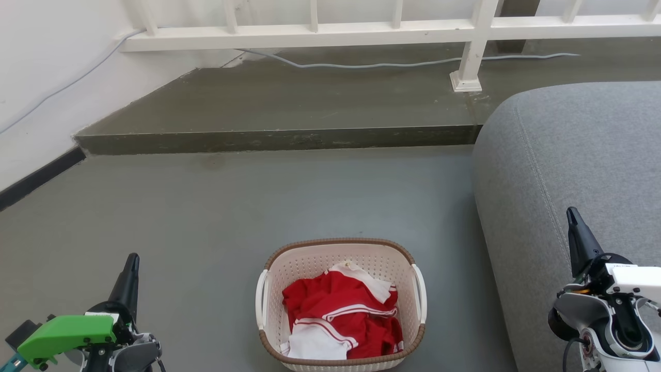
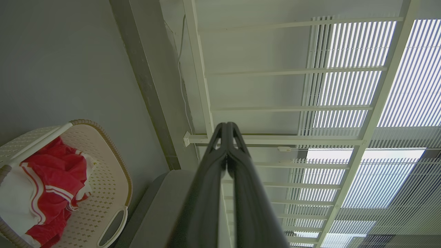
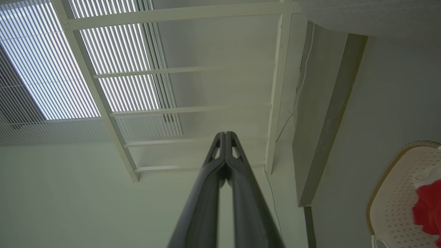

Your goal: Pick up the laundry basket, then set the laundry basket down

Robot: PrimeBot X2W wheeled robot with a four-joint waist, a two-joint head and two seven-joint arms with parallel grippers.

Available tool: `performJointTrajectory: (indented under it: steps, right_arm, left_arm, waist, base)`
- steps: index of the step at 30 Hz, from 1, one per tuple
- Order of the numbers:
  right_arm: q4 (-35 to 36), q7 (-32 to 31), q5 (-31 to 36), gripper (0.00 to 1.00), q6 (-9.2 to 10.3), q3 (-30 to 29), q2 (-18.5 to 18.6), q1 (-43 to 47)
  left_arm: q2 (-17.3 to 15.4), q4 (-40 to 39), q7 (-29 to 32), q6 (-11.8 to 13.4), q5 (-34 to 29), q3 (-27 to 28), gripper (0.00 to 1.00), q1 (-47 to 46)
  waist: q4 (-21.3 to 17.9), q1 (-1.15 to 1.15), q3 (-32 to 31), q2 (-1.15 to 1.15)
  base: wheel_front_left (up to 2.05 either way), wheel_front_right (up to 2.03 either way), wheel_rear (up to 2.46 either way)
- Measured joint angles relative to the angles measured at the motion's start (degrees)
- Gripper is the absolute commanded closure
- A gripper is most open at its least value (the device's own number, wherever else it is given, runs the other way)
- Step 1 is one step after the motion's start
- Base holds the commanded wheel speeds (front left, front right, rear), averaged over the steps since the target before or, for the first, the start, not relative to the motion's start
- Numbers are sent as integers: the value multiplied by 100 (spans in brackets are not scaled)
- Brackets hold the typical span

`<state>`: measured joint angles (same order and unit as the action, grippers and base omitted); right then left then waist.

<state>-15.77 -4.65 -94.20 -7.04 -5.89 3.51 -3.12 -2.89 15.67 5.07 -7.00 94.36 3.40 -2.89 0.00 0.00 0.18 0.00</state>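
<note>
The laundry basket (image 1: 310,263) stands on the grey floor at the bottom centre of the head view. It is cream-white and perforated, with a brown woven-look rim, white side handles and red-and-white clothes (image 1: 343,307) inside. My left gripper (image 1: 133,258) is at the lower left, well apart from the basket, fingers together and holding nothing. My right gripper (image 1: 571,213) is at the lower right over the sofa, also shut and empty. The basket (image 2: 103,165) appears at the left of the left wrist view beside the shut left gripper (image 2: 226,124). In the right wrist view the basket (image 3: 392,193) sits at the right edge, away from the shut right gripper (image 3: 225,134).
A grey sofa (image 1: 568,165) fills the right side, close to the basket. A raised dark step (image 1: 284,137) crosses the floor ahead, with a white railing (image 1: 310,33) and a grey cable (image 1: 361,64) on it. A white wall (image 1: 46,77) runs along the left.
</note>
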Motion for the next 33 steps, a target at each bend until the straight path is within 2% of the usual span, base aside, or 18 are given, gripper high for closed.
performJointTrajectory:
  steps: [12,13,19,27,33]
  right_arm:
    - [0,-1,0,100,0,-5,-1,0]
    - [-12,0,-1,0,1,-3,-3,3]
    - [-319,7,-3,0,9,42,-160,331]
    - [-296,143,74,0,10,147,-164,356]
    - [-235,259,357,0,10,261,-164,356]
  left_arm:
    - [1,0,1,0,0,1,100,0]
    - [4,12,0,1,1,0,0,3]
    - [157,310,-7,4,11,-26,0,295]
    - [165,236,-133,4,-16,-165,0,313]
    - [165,178,-268,4,-301,-254,0,313]
  waist:
    - [0,0,0,0]
    - [0,0,0,0]
    - [-1,0,-1,0]
    - [0,0,-2,0]
    - [0,0,-4,0]
  base:
    - [0,0,0]
    - [0,0,0]
    - [0,0,0]
    - [0,0,0]
    - [0,0,0]
